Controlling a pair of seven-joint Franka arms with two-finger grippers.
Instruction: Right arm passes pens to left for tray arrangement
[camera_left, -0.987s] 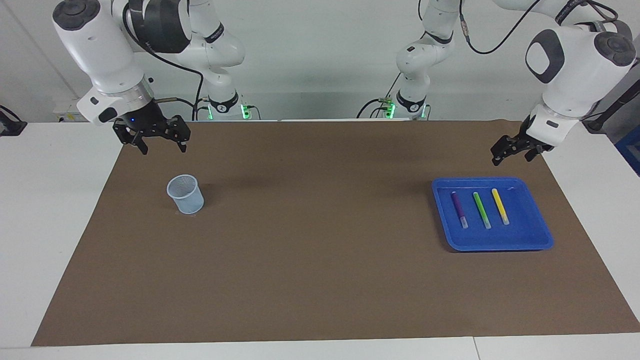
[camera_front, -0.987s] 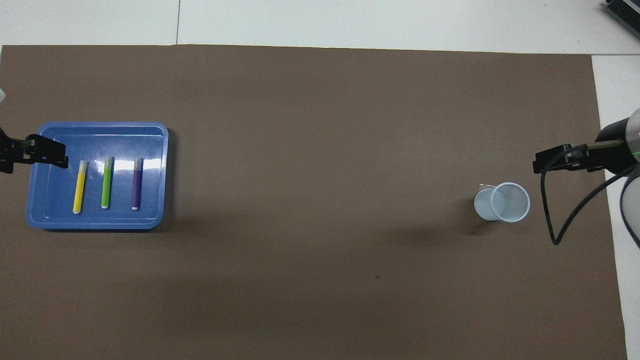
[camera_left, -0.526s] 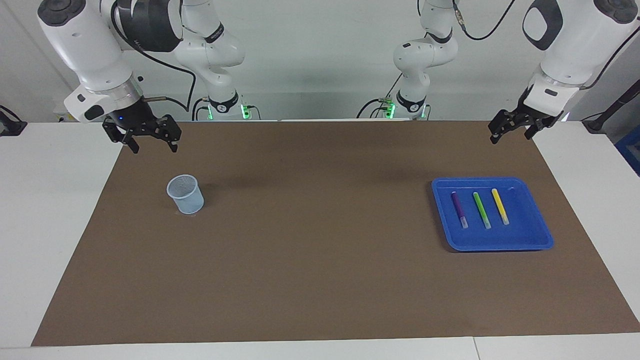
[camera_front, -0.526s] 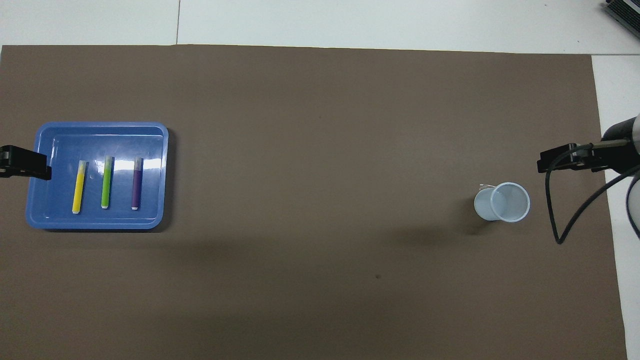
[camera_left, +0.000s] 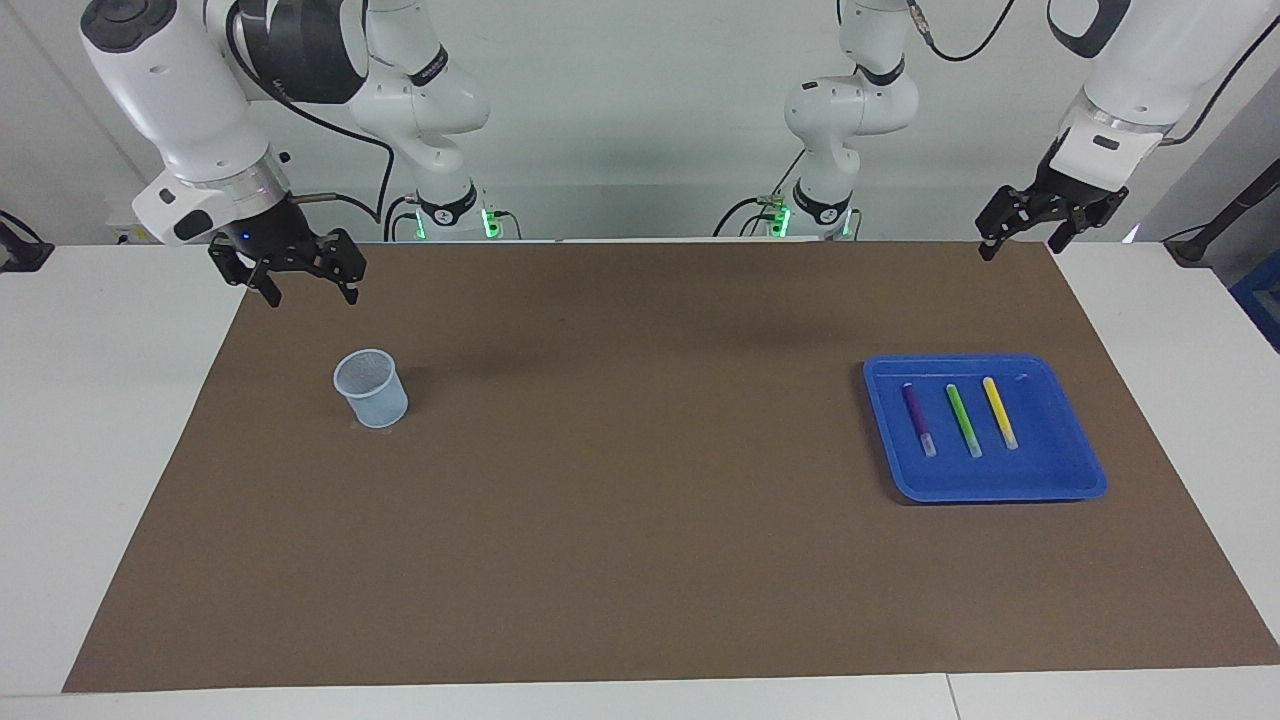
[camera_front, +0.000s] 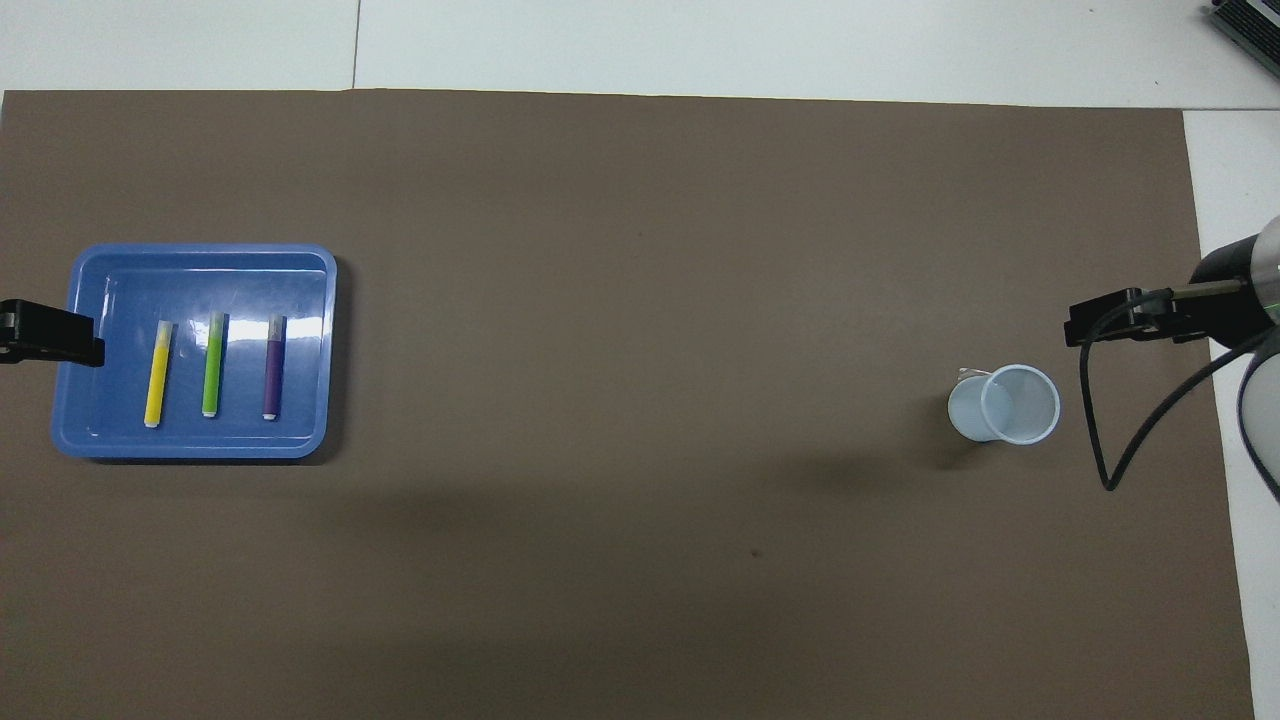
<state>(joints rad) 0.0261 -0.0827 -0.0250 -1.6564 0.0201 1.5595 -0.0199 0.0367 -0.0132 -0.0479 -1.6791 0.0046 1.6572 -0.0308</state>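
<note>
Brown mat (camera_left: 640, 520), tray (camera_left: 1060, 480) holding pens (camera_left: 962, 420)

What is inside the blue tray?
Three pens lie side by side in the tray: purple, green, yellow. Nothing covers them in the facing view.

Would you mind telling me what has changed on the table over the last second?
The left gripper rose and drew back from over the tray toward the robots, open and empty. The right gripper, also open, lifted slightly above the mesh cup. The purple pen, green pen, yellow pen and cup stayed put.
</note>
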